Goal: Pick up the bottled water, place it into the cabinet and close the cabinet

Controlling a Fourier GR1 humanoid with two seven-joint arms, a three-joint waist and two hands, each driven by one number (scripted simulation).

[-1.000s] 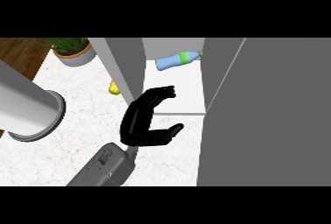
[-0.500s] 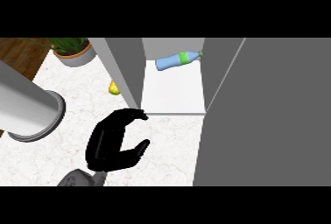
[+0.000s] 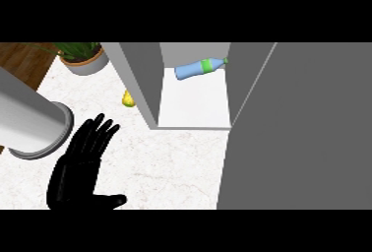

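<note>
Since 0.5 s ago the one black hand [image 3: 81, 170] in view has drawn back from the cabinet [image 3: 149, 83] toward the view's lower left and uncurled, its fingers now straight and holding nothing; which hand it is I cannot tell, though it shows left of the cabinet. The cabinet door [image 3: 301, 128], the largest thing here, stands open on the cabinet's right, well apart from the hand across the tabletop [image 3: 178, 157]. The bottled water [image 3: 198, 69] already lies on its side deep inside the cabinet, long axis across the shelf with cap toward the door, so closing the door remains, I judge.
</note>
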